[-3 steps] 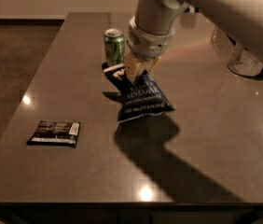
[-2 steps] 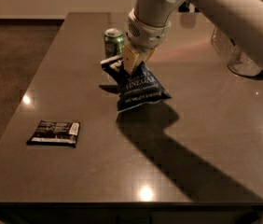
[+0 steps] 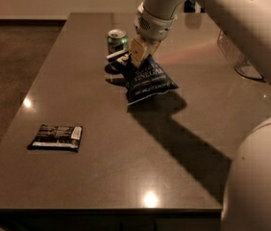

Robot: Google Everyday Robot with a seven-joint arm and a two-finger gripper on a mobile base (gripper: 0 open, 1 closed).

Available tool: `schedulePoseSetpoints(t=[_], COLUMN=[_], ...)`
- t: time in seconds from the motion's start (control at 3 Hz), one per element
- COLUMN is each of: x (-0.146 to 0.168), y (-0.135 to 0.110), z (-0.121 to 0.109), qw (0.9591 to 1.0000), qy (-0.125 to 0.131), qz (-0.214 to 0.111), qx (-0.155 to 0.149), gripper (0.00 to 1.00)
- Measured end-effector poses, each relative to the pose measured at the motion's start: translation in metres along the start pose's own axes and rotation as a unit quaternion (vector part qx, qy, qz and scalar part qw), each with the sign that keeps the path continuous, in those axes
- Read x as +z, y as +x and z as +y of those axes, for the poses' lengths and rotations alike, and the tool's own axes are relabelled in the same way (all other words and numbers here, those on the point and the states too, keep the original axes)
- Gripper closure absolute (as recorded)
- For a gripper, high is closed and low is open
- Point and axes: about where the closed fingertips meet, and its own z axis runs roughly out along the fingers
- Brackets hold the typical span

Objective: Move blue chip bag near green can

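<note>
Carried closer to the can over the last second, the large dark blue crinkly chip bag [image 3: 150, 81] trails just below the pincer [image 3: 131, 59], which is opening at its top edge. The small green metal can [image 3: 117, 40] stands just up-left of the pincer. Judging by this, the release is already under way.

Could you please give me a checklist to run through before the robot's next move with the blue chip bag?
1. Grip: the tool is opening at the top edge of the blue chip bag, no longer shut.
2. Bag near the green can: ok, it lies just right of the can and in front of it.
3. Can upright: ok.
4. Gap between bag and can: cannot tell, the bag's upper corner covers it.
5. Bag's lower edge resting on the table: cannot tell.
6. Black packet out of the way: ok, it lies far off at the front left.
</note>
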Motion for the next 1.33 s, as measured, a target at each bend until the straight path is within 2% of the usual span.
schedulePoseSetpoints(t=[0.67,1.0,1.33], x=[0.0034,0.0055,0.0056], y=[-0.0048,-0.0065,-0.0065], z=[0.0005,0.0007,0.0007], qw=[1.0000,1.0000,1.0000], qy=[0.000,0.000,0.000], qz=[-0.005,-0.007,-0.007], qx=[-0.002,-0.002,-0.002], gripper=[0.12,0.00,0.00])
